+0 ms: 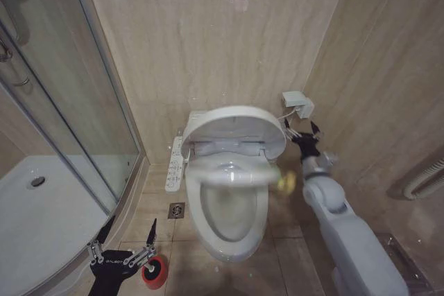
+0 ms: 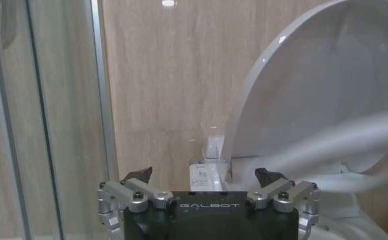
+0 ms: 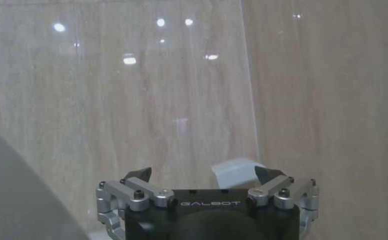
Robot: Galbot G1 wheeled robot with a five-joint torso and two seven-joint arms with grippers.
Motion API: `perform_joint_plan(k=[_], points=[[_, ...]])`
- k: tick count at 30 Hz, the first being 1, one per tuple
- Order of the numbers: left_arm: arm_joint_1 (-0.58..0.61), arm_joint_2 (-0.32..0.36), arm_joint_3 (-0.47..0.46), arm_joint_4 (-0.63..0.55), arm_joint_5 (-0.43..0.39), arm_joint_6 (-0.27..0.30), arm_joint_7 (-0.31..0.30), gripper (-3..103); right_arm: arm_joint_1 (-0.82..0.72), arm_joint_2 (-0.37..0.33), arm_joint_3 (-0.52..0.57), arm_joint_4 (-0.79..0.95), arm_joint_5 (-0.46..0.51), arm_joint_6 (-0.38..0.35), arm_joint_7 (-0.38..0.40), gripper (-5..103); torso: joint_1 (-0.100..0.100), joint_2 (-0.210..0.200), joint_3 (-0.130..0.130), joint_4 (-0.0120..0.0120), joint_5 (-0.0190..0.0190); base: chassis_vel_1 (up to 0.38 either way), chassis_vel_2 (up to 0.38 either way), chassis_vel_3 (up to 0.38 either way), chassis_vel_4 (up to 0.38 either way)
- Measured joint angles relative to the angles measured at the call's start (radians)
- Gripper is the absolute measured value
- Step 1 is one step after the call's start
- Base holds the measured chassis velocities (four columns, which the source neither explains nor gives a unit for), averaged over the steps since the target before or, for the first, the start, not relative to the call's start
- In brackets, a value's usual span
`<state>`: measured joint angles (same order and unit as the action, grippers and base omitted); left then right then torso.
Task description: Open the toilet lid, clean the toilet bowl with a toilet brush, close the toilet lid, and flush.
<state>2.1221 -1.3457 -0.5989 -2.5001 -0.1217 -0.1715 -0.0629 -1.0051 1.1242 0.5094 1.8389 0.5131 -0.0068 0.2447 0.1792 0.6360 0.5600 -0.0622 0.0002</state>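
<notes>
The toilet lid (image 1: pixel 236 128) stands raised against the back wall and looms large in the left wrist view (image 2: pixel 313 85). Below it the white ring seat (image 1: pixel 229 175) is a blurred streak, half raised over the toilet bowl (image 1: pixel 232 223), with a yellow-green smear at its right end. My right gripper (image 1: pixel 306 136) is open beside the lid's right edge, close to the wall, and holds nothing (image 3: pixel 202 175). My left gripper (image 1: pixel 132 230) hangs open low at the left, just over the toilet brush's red round holder (image 1: pixel 155 272). In its own view the left gripper (image 2: pixel 203 176) faces the back wall, with the lid off to the right. I cannot make out the brush handle.
A glass shower screen (image 1: pixel 83 102) and white shower tray (image 1: pixel 41 206) fill the left side. A control panel (image 1: pixel 175 164) hangs on the toilet's left, with a floor drain (image 1: pixel 176 210) below it. A white box (image 1: pixel 298 104) sits on the wall by the right gripper, and the tiled side wall is close on the right.
</notes>
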Motion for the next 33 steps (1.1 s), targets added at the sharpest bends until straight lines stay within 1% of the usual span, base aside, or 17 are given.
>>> perform_joint_plan(k=[1,5,8,12,14,16,19,21,23,26,28,29,31,33], points=[[0.0,0.0,0.0,0.0,0.0,0.0,0.0,100,0.0,0.0,0.0,0.0,0.0,0.0,0.0,100,0.0,0.0,0.0,0.0,0.0,0.0,0.0,0.0,0.0],[0.0,0.0,0.0,0.0,0.0,0.0,0.0,100,-0.138,-0.022,0.05,0.092,0.027,0.01,-0.011,100,0.0,0.0,0.0,0.0001,-0.0002,0.0,0.0,0.0,0.0],[0.0,0.0,0.0,0.0,0.0,0.0,0.0,100,-0.175,-0.023,0.065,0.104,0.028,0.017,-0.01,100,0.0,0.0,0.0,-0.0001,-0.0001,0.0,0.0,0.0,0.0],[0.0,0.0,0.0,0.0,0.0,0.0,0.0,100,-0.163,-0.015,0.074,0.083,0.017,0.031,0.01,100,0.0,0.0,0.0,0.0,-0.0002,0.0,0.0,0.0,0.0],[0.0,0.0,0.0,0.0,0.0,0.0,0.0,100,-0.132,-0.012,0.074,0.065,0.009,0.033,0.027,100,0.0,0.0,0.0,0.0007,-0.0001,0.0,0.0,0.0,0.0],[0.0,0.0,0.0,0.0,0.0,0.0,0.0,100,-0.12,-0.012,0.074,0.062,0.008,0.032,0.032,100,0.0,0.0,0.0,0.0005,-0.0002,0.0,0.0,0.0,0.0],[0.0,0.0,0.0,0.0,0.0,0.0,0.0,100,-0.099,-0.014,0.07,0.064,0.007,0.026,0.044,100,0.0,0.0,0.0,0.0004,-0.0002,0.0,0.0,0.0,0.0],[0.0,0.0,0.0,0.0,0.0,0.0,0.0,100,-0.095,-0.024,0.065,0.088,0.011,0.007,0.047,100,0.0,0.0,0.0,0.0002,-0.0002,0.0,0.0,0.0,0.0],[0.0,0.0,0.0,0.0,0.0,0.0,0.0,100,-0.098,-0.03,0.065,0.101,0.019,-0.001,0.041,100,0.0,0.0,0.0,0.0002,-0.0003,0.0,0.0,0.0,0.0],[0.0,0.0,0.0,0.0,0.0,0.0,0.0,100,-0.113,-0.052,0.071,0.139,0.049,-0.017,0.009,100,0.0,0.0,0.0,0.0002,-0.0002,0.0,0.0,0.0,0.0],[0.0,0.0,0.0,0.0,0.0,0.0,0.0,100,-0.138,-0.071,0.088,0.176,0.072,-0.043,-0.018,100,0.0,0.0,0.0,0.0002,-0.0003,0.0,0.0,0.0,0.0],[0.0,0.0,0.0,0.0,0.0,0.0,0.0,100,-0.138,-0.071,0.088,0.176,0.072,-0.043,-0.018,100,0.0,0.0,0.0,0.0002,-0.0003,0.0,0.0,0.0,0.0],[0.0,0.0,0.0,0.0,0.0,0.0,0.0,100,-0.18,-0.085,0.102,0.219,0.097,-0.069,-0.039,100,0.0,0.0,0.0,0.0,-0.0003,0.0,0.0,0.0,0.0],[0.0,0.0,0.0,0.0,0.0,0.0,0.0,100,-0.228,-0.088,0.116,0.257,0.105,-0.078,-0.062,100,0.0,0.0,0.0,0.0001,-0.0003,0.0,0.0,0.0,0.0]])
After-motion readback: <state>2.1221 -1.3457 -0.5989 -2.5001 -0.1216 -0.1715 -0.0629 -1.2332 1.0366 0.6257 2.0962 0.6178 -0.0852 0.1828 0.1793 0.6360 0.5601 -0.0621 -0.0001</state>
